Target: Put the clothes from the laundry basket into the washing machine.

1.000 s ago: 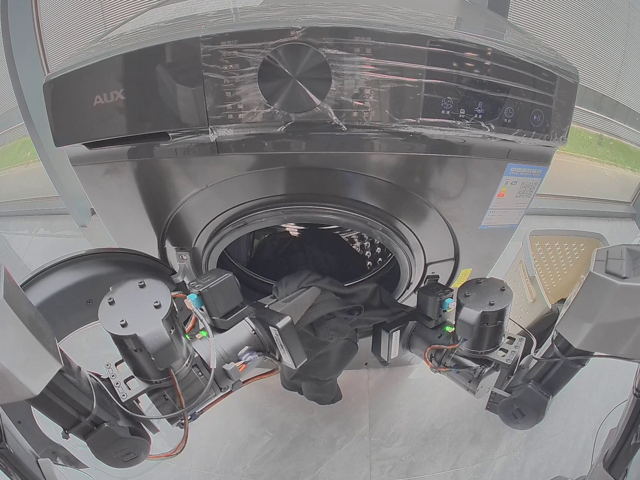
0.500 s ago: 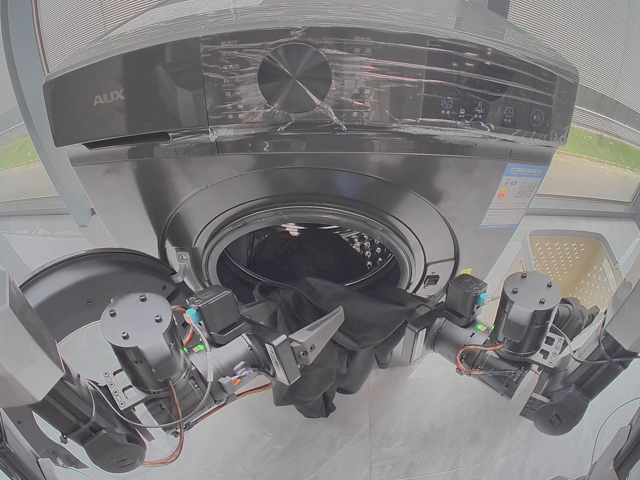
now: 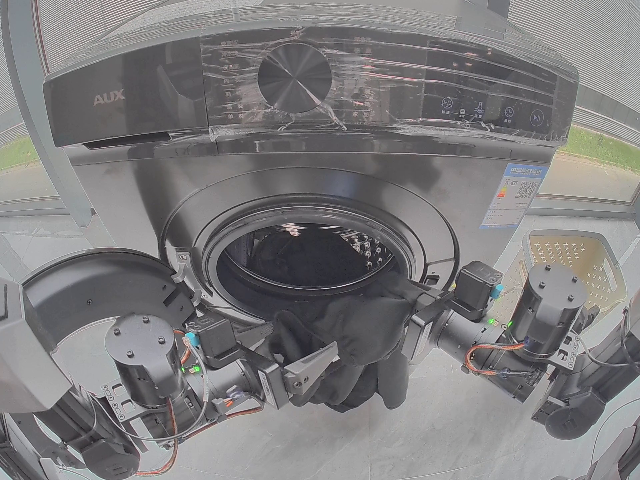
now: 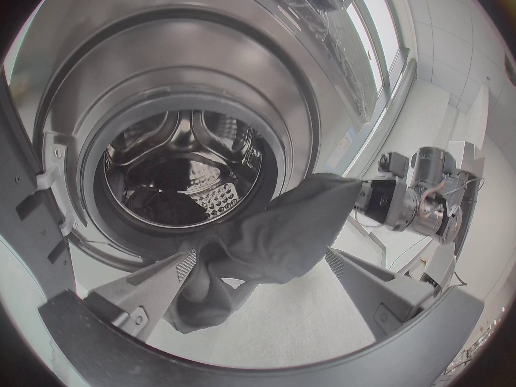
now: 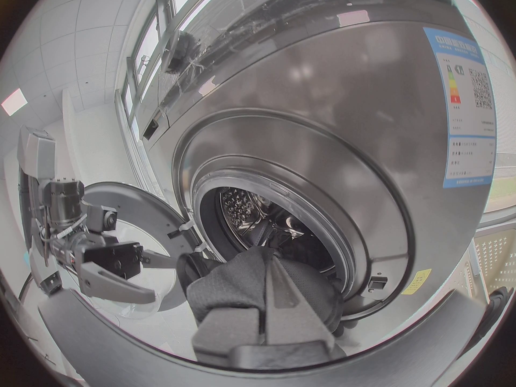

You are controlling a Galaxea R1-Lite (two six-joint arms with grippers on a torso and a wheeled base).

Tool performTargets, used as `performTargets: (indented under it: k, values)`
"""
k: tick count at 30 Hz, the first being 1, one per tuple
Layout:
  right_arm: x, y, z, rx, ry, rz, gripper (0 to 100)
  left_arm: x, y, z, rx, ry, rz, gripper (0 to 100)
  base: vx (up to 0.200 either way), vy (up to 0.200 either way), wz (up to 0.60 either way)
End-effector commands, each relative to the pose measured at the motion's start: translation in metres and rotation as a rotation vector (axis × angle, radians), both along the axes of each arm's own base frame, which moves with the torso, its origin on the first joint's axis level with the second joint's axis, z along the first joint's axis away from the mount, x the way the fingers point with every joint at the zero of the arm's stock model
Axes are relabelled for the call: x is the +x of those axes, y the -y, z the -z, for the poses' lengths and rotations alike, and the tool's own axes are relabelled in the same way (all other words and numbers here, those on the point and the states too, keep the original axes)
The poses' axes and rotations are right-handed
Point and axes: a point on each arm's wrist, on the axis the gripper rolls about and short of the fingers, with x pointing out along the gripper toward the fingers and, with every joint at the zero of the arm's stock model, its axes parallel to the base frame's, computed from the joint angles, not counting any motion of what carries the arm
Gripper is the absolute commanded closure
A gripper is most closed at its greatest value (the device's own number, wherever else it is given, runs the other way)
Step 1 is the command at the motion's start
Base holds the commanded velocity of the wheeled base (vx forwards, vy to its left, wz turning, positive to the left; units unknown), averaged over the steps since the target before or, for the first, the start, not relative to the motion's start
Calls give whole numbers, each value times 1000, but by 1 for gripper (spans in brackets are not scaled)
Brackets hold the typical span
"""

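The round door [image 3: 100, 288] of the washing machine [image 3: 300, 168] stands swung open at about 8 o'clock from the loading opening [image 3: 313, 211]. Just beside the door, the left pincer [image 4: 260, 258] is spread wide below the opening at roughly 6 o'clock. A fold of a black garment [image 3: 360, 328] hangs between its fingers without being clamped. The garment is outside the drum, bunched in front of the lower rim of the opening from 6 to 4 o'clock, and its loose end dangles toward the pale tiled floor [image 3: 400, 435]. More dark clothing [image 3: 300, 255] lies inside the drum. At about 4 o'clock from the opening, the right pincer [image 3: 415, 299] is closed tight on the garment's upper edge, holding it up near the rim. Farther right, at 3 o'clock from the opening, a pale perforated laundry basket [image 3: 573, 261] stands on the floor next to the machine.
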Motion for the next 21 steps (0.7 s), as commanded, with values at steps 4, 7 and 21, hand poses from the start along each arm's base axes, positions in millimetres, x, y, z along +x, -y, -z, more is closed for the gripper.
performTargets:
  k: [4,7,21]
  values:
    - [-2,1,-9,23,23,4,100,0,-3,17,55,-52,-9,0,0,0,0]
    - [-2,2,-8,22,22,9,100,1,-2,22,64,-63,-8,0,0,0,0]
    - [-1,1,-16,43,40,18,100,-6,-7,71,210,-150,100,0,0,0,0]
